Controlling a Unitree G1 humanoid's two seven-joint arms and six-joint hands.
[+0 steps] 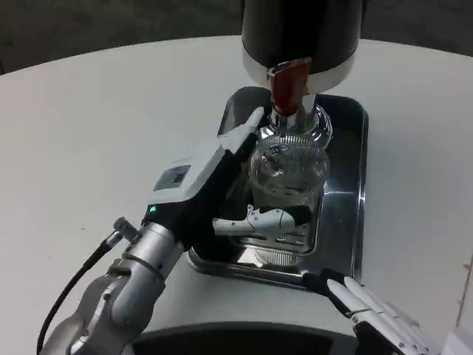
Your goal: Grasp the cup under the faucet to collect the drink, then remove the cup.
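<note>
Releasing cup point(288, 171) w/ left hand point(222, 188), fingers opening round it, directly under red faucet point(290, 85) over metal tray point(347, 222). Fill level unclear; removal pending. Right hand point(373, 314) idle, fingers extended, holding nothing.

The cup point(288, 174) — clear ribbed glass, upright — sits at the middle of the scene, directly below the red faucet point(290, 85) on the black-and-white dispenser point(303, 33) at the far side.

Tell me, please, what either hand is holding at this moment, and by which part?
The left hand is letting go of the clear ribbed glass cup at its side wall, under the red faucet. The right hand holds nothing.
</note>
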